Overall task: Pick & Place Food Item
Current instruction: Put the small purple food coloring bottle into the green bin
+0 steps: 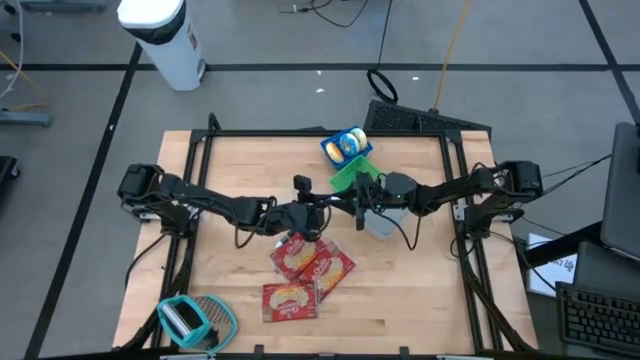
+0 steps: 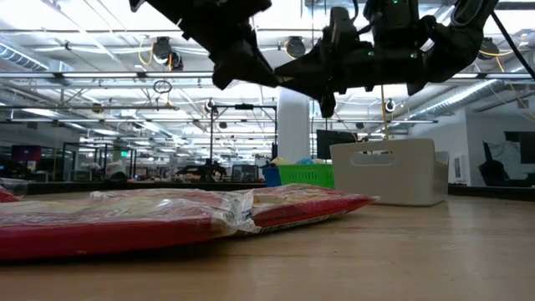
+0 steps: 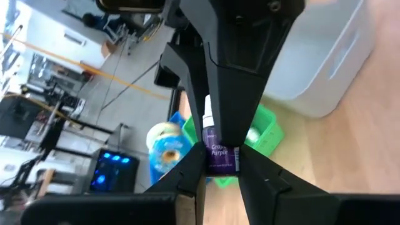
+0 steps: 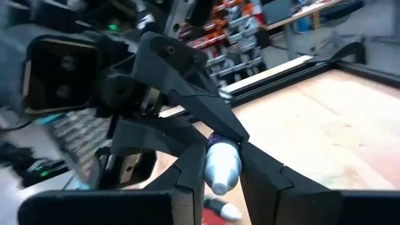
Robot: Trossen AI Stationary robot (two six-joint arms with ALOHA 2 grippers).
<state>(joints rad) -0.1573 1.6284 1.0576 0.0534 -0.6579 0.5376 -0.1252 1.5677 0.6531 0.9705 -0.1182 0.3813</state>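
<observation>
A small bottle with a purple label [image 3: 220,150] hangs in the air over the table's middle, between my two grippers. My left gripper [image 3: 222,165] comes from the table's left and is shut on the bottle's labelled body. My right gripper [image 4: 222,172] comes from the table's right and is shut on the bottle's pale rounded end [image 4: 222,164]. From above the two grippers meet tip to tip [image 1: 330,205] and hide the bottle. Three red food packets [image 1: 305,270] lie flat on the table below, toward the near edge. My left gripper pinches the bottle's purple-labelled body [image 3: 220,161] between its two fingers, coming slanting down from the table's left. The bottle is lifted clear of the table. My right gripper pinches the bottle's pale end [image 4: 220,178] between its two fingers [image 4: 187,175], coming level from the table's right. The left gripper's fingers [image 4: 206,119] close on the bottle just beyond.
A white bin [image 1: 385,218] stands under the right arm. A green basket [image 1: 352,172] and a blue-and-yellow item [image 1: 345,145] sit at the far edge. A teal basket [image 1: 195,320] sits at the near left corner. Bare wood lies near right.
</observation>
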